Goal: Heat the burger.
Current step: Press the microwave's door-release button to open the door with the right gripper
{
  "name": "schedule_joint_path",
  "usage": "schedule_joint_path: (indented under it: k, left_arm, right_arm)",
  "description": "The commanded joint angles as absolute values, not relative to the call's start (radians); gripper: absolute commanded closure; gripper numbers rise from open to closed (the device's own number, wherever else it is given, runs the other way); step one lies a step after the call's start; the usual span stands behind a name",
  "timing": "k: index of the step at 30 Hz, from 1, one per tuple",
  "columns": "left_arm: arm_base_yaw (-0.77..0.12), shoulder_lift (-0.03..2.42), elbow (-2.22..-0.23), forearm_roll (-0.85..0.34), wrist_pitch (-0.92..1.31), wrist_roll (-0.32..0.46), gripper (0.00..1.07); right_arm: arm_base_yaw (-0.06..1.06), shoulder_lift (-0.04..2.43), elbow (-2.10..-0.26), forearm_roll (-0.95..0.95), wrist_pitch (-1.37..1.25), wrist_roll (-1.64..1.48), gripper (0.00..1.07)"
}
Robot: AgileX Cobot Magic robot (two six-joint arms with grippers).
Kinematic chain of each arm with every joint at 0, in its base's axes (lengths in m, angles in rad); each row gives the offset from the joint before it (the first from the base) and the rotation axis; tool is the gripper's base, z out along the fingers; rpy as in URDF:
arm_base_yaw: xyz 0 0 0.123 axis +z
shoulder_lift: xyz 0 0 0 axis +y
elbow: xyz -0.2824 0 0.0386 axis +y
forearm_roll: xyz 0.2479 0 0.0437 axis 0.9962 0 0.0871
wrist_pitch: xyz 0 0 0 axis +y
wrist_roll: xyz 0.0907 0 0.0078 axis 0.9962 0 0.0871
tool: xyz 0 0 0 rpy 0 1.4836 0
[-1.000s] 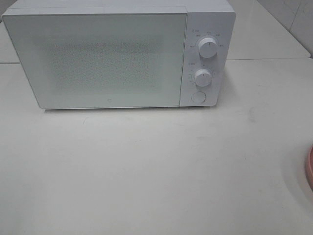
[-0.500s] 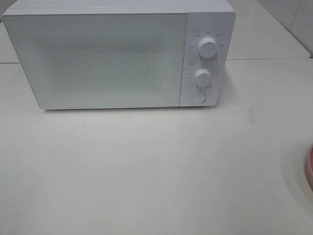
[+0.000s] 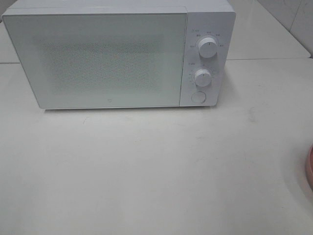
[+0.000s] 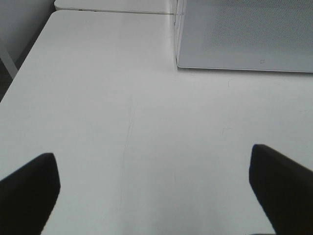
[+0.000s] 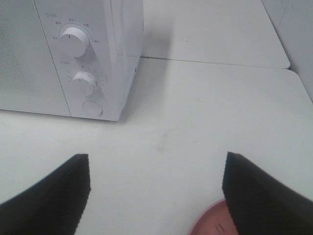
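The left gripper (image 4: 154,188) hovers over the white table (image 3: 146,171), fingers wide apart. At 12 o'clock is the white microwave (image 3: 117,54), door shut, with the lettering round its dials (image 3: 207,48) too small to read. The right gripper (image 5: 156,191) is spread likewise, and a pink plate (image 3: 309,169) sits at 4 o'clock. The burger is out of every view.

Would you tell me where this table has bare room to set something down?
The broad stretch of table in front of the microwave is bare, as is the strip to its right. Only the near right edge is taken, by the pink plate.
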State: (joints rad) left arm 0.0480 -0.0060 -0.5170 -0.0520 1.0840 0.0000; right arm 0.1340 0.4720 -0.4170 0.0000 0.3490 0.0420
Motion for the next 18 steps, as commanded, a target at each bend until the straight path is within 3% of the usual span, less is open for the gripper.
schedule_joint_path:
  k: [1, 18]
  left_arm:
    - [0.047, -0.03, -0.516, -0.061, 1.068, 0.0, 0.09]
    - [0.047, -0.03, -0.516, -0.061, 1.068, 0.0, 0.09]
  right_arm:
    - [0.131, 0.504, -0.411, -0.011, 0.274, 0.045, 0.32]
    - [0.131, 0.777, -0.411, -0.01, 0.0, 0.046, 0.32]
